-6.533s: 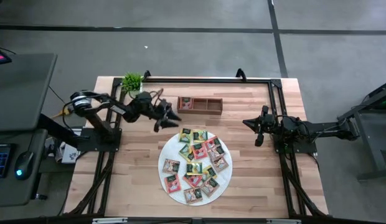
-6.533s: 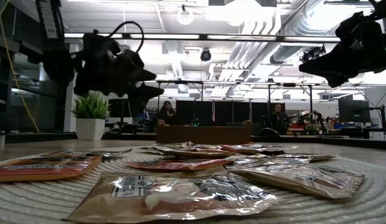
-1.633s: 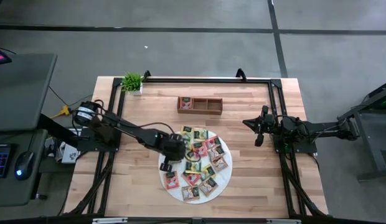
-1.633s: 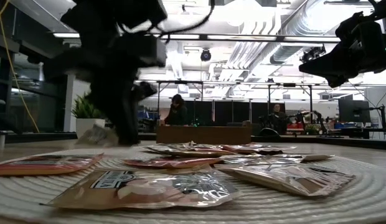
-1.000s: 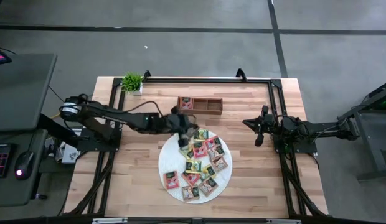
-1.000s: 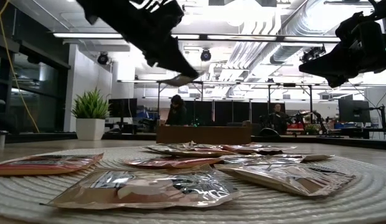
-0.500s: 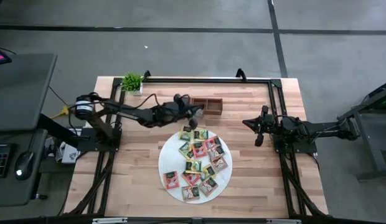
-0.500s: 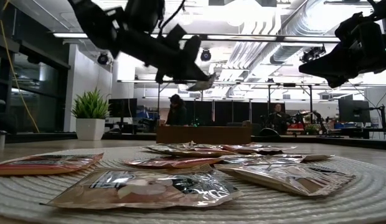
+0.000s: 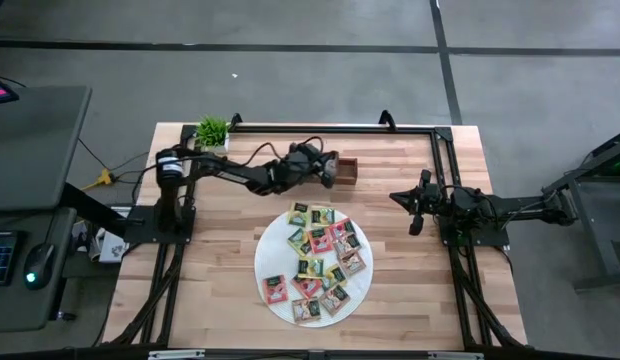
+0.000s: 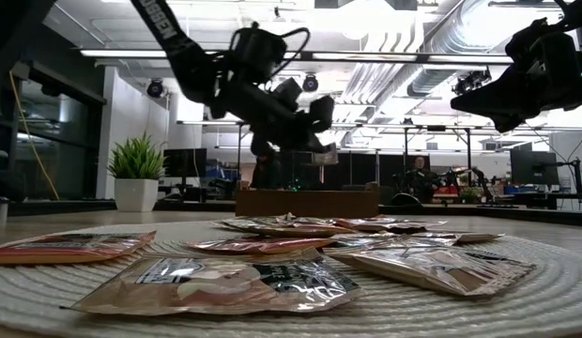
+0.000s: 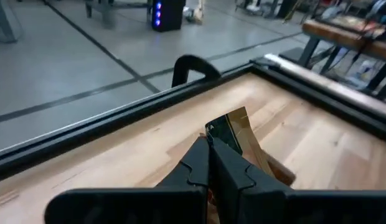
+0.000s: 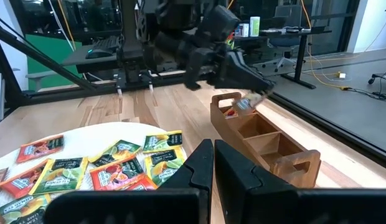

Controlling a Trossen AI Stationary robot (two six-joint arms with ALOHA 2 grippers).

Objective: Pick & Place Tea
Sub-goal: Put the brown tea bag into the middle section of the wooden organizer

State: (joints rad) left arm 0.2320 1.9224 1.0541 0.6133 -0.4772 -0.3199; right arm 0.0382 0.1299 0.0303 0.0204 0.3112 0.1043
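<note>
One small flat tea-bag packet in a dark and tan wrapper [image 11: 233, 132] is being pinched in the left gripper [image 9: 328, 169], whose two dark fingers are squeezed tight on it. That gripper is hanging over the brown wooden tray with three boxes in a row [image 12: 263, 140], close to the far edge of the pale wooden bench [image 9: 230, 260], and the packet is sitting well above the tray, around its middle box. From these views it is hard to tell if the packet is right over the box or a bit to one side. Many more little square tea packets in red, pink, green and yellow wrappers [image 9: 318, 262] are lying flat on the round white woven mat [image 9: 267, 249] in the middle of the bench. The right gripper [image 9: 414, 212] is waiting near the right edge of the bench with its fingers closed and nothing between them. If the left fingers are letting go while the packet is off to the side, it may be landing on the tray's wall, tipping, and sliding out onto the bench. The packet is light and thin, so it may also be sticking to one finger or fluttering away as it drops.
</note>
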